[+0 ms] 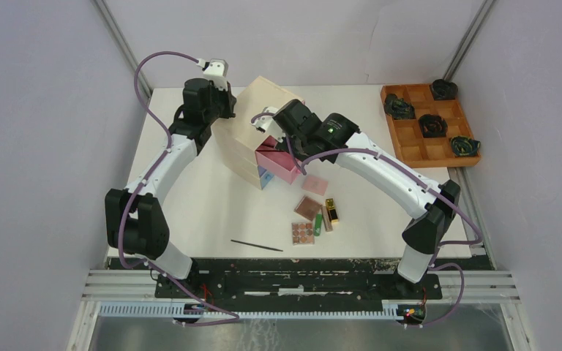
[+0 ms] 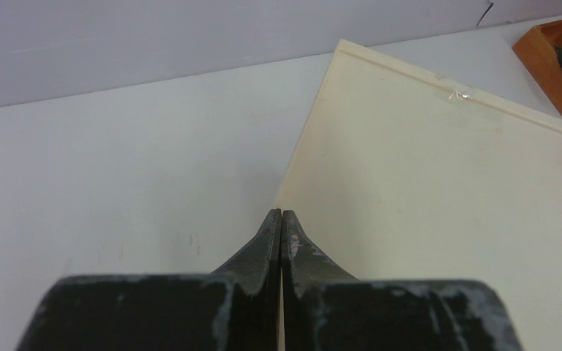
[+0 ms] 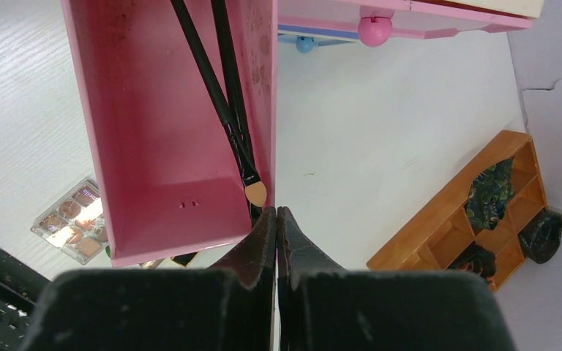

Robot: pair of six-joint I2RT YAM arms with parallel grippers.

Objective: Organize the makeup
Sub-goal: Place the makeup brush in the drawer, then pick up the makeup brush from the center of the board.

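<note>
1. Pink open drawer (image 3: 161,131) holds two thin black sticks (image 3: 228,124).
2. Right end effector (image 3: 276,213) hangs closed and empty at the drawer's front corner.
3. Left end effector (image 2: 282,214) sits closed, empty, against the pale wooden chest (image 2: 439,205).

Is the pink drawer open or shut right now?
Open. The pink drawer is pulled out from the chest, its inside exposed to the right wrist camera, with two black brushes lying in it.
</note>
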